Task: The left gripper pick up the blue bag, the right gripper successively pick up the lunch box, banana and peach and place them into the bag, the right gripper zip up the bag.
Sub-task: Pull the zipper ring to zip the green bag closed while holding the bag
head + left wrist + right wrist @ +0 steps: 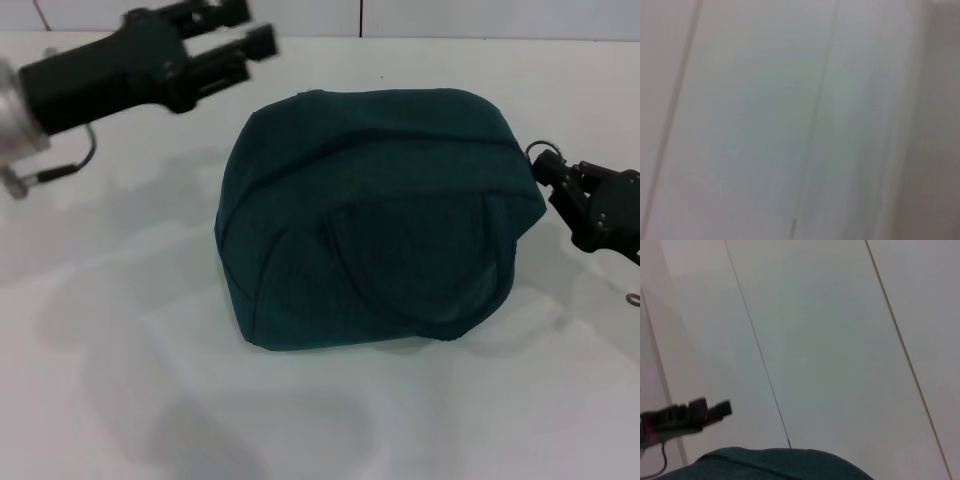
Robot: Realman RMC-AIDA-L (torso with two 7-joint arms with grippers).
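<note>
The left pincer hung above the bench, up and to the left of the blue bag, its arm reaching in level from the left edge and its two fingers apart, holding nothing. The right pincer sat at the bag's right end, by the zipper's ring pull; its fingers were together. The bag rested closed on the bench, one handle lying flat on its front. The left wrist view showed only pale panels.
</note>
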